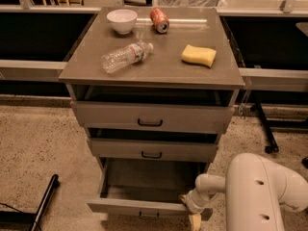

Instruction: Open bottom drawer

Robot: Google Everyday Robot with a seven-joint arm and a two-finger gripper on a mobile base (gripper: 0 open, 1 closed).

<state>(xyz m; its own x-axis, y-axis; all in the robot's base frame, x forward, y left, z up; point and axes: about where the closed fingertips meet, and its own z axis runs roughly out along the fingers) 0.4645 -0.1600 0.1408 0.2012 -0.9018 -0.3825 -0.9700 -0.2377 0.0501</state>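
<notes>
Looking down across a speckled floor (33, 148) at a grey-brown cabinet (224, 96) topped by a flat counter (163, 73). Finding on that counter a white bowl (121, 20) at 11 o'clock and a red soda can (159, 19) lying on its side at 12 o'clock, near the bowl. Also finding a clear water bottle (126, 57) lying on its side toward 11 o'clock and a yellow sponge (198, 55) at 2 o'clock, well apart from the bottle.

Counting three drawers down the front: top drawer (150, 117) and middle drawer (151, 149), each showing a dark gap above its front. Seeing the bottom drawer (125, 206) at 6 o'clock of the view, standing well out from the cabinet with its inner floor showing and its black bar handle (148, 214) on the front.

Following a bulky white arm (260, 191) coming in from 4 o'clock, ending in the hand (194, 219) at 5 o'clock, right at the right end of the bottom drawer's front. The hand is fully open, not gripping anything.

Noting a black pole (44, 201) lying on the floor at 8 o'clock.
</notes>
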